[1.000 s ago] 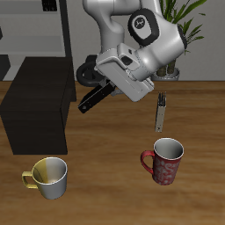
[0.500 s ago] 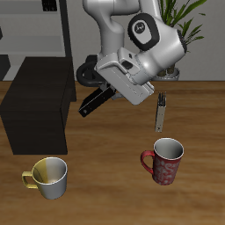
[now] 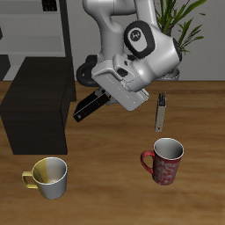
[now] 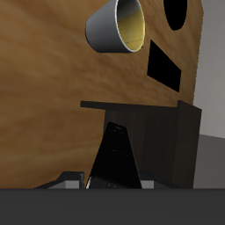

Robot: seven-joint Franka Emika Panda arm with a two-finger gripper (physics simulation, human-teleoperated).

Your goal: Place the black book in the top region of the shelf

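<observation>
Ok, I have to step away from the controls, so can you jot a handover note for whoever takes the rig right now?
Hand: shut on the black book, carried tilted in the air, clear of the table.
Shelf: black cabinet beside the book; the book's low end hangs close to its side, not yet inside.
Done: book grasped and lifted.
Left: slide the book into the shelf's side, release.
Nearby: yellow-lined mug, red mug and a grey upright stick on the table, all off the path.
</observation>
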